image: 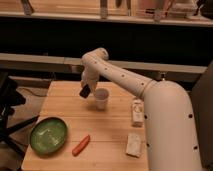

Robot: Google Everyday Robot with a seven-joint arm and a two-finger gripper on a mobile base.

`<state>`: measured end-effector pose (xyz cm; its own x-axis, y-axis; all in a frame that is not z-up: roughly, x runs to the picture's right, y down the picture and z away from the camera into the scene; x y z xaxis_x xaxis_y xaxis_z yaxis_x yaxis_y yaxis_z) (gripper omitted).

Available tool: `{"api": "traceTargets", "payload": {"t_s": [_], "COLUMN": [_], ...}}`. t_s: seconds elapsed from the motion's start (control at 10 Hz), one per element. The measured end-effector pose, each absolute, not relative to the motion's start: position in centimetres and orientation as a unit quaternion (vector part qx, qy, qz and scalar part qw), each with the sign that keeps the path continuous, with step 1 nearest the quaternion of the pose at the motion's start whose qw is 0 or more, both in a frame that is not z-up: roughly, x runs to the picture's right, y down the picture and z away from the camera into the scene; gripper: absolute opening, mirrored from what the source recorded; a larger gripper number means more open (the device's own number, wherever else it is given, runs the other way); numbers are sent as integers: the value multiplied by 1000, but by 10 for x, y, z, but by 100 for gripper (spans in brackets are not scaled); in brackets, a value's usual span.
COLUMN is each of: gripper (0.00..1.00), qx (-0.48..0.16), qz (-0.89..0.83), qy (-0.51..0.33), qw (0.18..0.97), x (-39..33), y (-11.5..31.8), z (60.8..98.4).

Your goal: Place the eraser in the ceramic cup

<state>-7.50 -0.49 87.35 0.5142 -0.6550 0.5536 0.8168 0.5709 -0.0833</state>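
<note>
the gripper [85, 91] hangs just left of the ceramic cup [101, 99], level with its rim, fingers clamped on the dark eraser [85, 93]. the cup stands upright on the wooden table [61, 104] (a green bowl [48, 135] and a carrot [81, 145] lie nearer the front edge).

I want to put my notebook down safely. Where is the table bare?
Bare wood: the back-left corner of the table, behind the green bowl and left of the end effector; also mid-table, between the ceramic cup, carrot and whitish bottle. Crowded: beside the cup, where the end effector hangs, and the right edge by the arm.
</note>
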Motion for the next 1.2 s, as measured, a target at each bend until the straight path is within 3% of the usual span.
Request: {"api": "traceTargets", "payload": {"t_s": [1.2], "gripper": [0], "qx": [-184], "qz": [-378], "qy": [-223], "qw": [880], "x": [-15], "y": [8], "z": [862]}}
